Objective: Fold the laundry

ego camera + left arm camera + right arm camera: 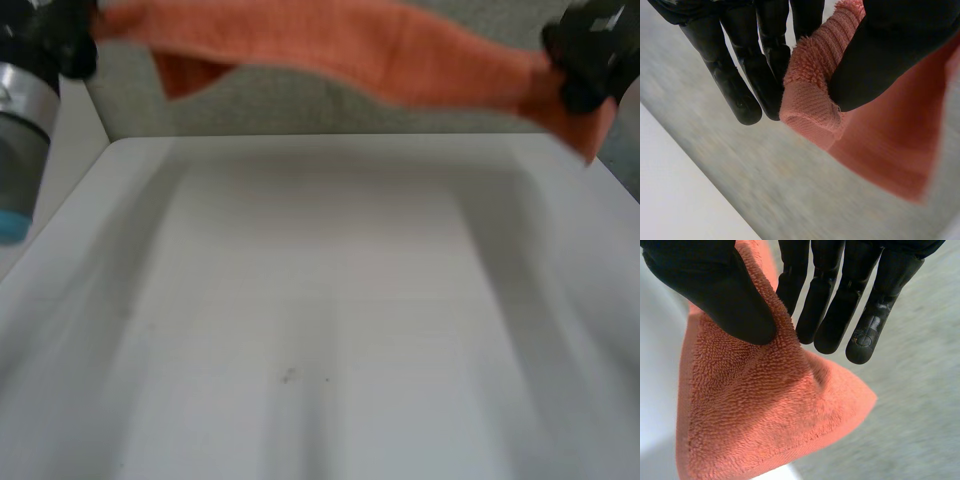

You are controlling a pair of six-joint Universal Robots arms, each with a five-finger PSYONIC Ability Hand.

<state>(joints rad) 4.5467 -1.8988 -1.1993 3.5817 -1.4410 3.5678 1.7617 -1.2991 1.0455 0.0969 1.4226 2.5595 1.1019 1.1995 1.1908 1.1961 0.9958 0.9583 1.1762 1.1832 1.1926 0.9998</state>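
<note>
The white table (300, 300) lies bare beneath the orange towel (340, 45), held stretched in the air above the table's far edge, the left hand (890, 55) and the right hand (715, 285) each pinching a corner between thumb and fingers, so this looks like the spreading step, and next it wants lowering flat onto the table.

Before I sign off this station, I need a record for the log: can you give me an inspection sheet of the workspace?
surface: white table, a few small dark specks.
job's things: orange towel held up over the table's far edge, stretched between both hands.
clutter: nothing seen.
hands: left hand pinches one end of the towel between thumb and fingers; right hand pinches the other end likewise.
cables: nothing seen.
surroundings: grey wall beyond the table.
</note>
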